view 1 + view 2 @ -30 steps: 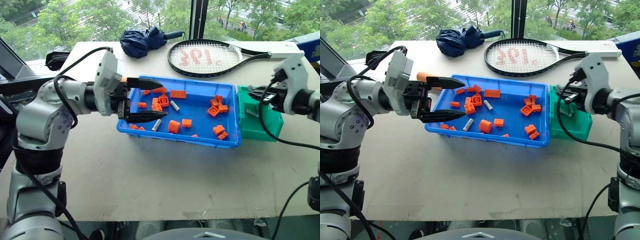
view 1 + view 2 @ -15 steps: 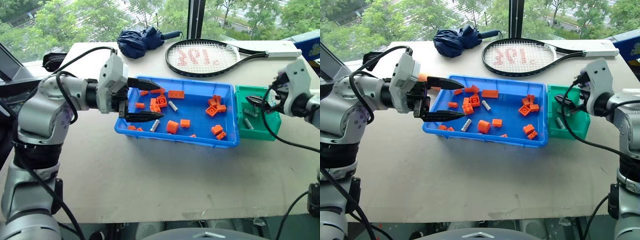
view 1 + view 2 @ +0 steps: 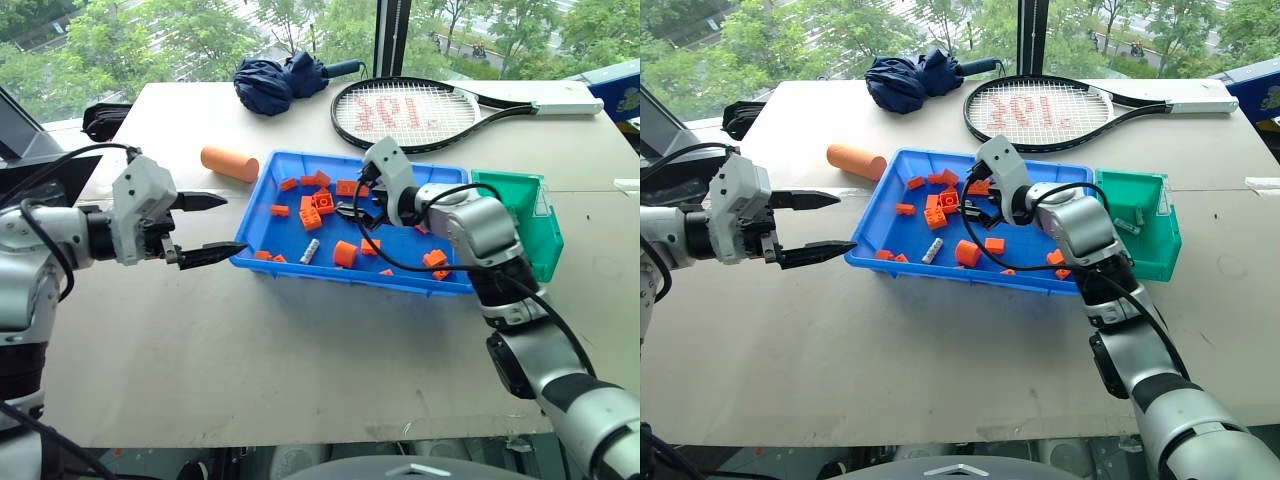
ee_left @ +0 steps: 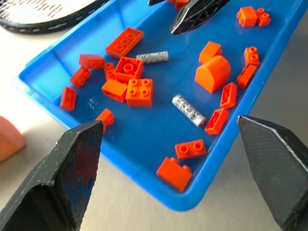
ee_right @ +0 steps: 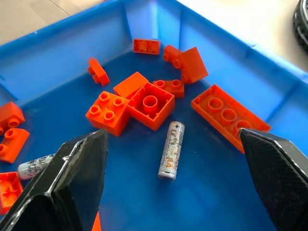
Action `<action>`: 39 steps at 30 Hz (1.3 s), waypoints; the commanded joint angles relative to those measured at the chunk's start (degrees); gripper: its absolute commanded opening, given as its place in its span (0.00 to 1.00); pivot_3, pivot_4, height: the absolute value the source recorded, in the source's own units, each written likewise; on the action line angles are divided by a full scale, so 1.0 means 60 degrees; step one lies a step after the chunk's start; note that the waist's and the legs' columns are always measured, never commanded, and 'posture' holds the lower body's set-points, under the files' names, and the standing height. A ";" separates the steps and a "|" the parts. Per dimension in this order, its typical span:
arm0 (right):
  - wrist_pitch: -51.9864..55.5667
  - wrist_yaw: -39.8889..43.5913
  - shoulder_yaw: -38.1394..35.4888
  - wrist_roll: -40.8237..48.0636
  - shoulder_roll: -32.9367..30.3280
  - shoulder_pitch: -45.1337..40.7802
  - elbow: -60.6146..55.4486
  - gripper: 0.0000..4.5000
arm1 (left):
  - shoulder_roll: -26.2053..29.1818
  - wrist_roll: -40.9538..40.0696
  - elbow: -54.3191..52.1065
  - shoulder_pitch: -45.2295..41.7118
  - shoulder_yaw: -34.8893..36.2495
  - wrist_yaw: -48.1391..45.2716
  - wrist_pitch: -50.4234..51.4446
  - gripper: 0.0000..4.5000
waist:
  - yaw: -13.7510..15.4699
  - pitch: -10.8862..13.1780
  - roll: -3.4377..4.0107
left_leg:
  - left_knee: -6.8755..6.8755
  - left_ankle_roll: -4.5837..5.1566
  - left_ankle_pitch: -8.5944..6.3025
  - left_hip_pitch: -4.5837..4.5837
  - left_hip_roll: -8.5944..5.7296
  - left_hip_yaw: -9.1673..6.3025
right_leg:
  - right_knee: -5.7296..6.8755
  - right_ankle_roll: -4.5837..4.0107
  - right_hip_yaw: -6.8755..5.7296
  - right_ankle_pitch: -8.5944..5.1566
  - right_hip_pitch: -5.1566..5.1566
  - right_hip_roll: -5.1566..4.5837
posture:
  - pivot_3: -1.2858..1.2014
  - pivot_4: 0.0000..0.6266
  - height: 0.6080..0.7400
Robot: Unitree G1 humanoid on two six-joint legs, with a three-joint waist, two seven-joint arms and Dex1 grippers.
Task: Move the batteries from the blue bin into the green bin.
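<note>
On the pale tabletop [image 3: 300, 350], centre: blue bin [image 3: 300, 265], long side running left to right, strewn with orange toy bricks [image 3: 323, 203] and one rounded orange block [image 3: 346, 254]. Just right of it, touching its right wall: green bin [image 3: 545, 245], with two grey batteries [image 3: 1127, 225] lying inside near the middle. Among the bricks in the blue bin, two more batteries: one [image 3: 311, 248] toward the near left, close to the near wall; another [image 5: 172, 150] farther back, just beside a long flat brick [image 5: 230, 117] and a square hollow brick [image 5: 150, 104], lying flat and touching neither. Over the far middle of the blue bin: right gripper [image 3: 363, 204], fingers spread wide with nothing between them, angled down, the far battery lying on the bin floor between the two fingertips [image 5: 79, 166] in the right wrist view. Left of the blue bin, outside it and above bare table: left gripper [image 3: 208, 227], fingers wide apart and empty, tips pointing right toward the bin's left wall. Beyond the bin's far left corner: orange cylinder [image 3: 229, 163] lying on its side. At the far edge of the table: folded navy umbrella [image 3: 280, 80] and a tennis racket [image 3: 420, 110] with red marking on the strings.
</note>
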 commanded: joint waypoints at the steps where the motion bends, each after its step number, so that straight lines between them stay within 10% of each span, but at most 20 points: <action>1: -0.0865 -0.0143 0.0356 -0.0426 0.0349 -0.0320 0.0922 0.97 | 0.0194 -0.0145 -0.0460 0.0035 0.0561 0.0177 -0.0001 1.00 | -0.0035 0.0000 0.0000 | -0.0002 -0.0001 0.0001 0.0000 0.0001 0.0001 | 0.0001 0.0000 0.0002 0.0000 0.0000 0.0003 | 0.52 0.24 1.00; 8: -0.2103 -0.0280 0.0613 -0.1013 0.0894 -0.0359 0.2563 0.97 | 0.0176 -0.0170 -0.0482 0.0030 0.0563 0.0281 0.0006 1.00 | -0.0079 0.0000 0.0001 | -0.0005 -0.0003 0.0002 0.0005 0.0002 0.0003 | 0.0004 0.0000 0.0009 0.0000 -0.0003 0.0010 | 0.52 0.24 1.00; 18: -0.2610 -0.0157 0.0541 -0.1537 0.0548 -0.0380 0.2461 0.01 | 0.0072 -0.0187 -0.0211 -0.0504 0.0127 0.0074 -0.0128 1.00 | -0.0072 0.0000 0.0001 | -0.0007 -0.0008 0.0004 0.0010 0.0003 0.0003 | 0.0005 -0.0001 0.0011 0.0000 -0.0002 0.0011 | 0.52 0.24 1.00; 30: 0.2230 -0.0103 -0.1863 -0.0472 -0.2283 0.1786 -0.6103 0.01 | -0.1019 -0.1437 -0.1426 -0.2307 -0.1045 0.0344 0.1044 1.00 | 0.0019 0.0000 -0.0001 | -0.0006 0.0026 -0.0015 -0.0005 -0.0001 -0.0005 | 0.0002 0.0000 0.0008 0.0000 -0.0001 0.0001 | 0.52 0.24 1.00; 39: 0.3291 -0.0399 -0.4299 -0.0416 -0.4498 0.4098 -0.7699 0.01 | -0.1800 -0.1855 -0.2008 -0.3255 -0.2146 0.0296 0.1621 1.00 | 0.0017 -0.0001 -0.0002 | 0.0000 0.0040 -0.0023 0.0009 -0.0001 -0.0001 | 0.0001 0.0000 0.0011 -0.0001 0.0015 0.0014 | 0.52 0.24 1.00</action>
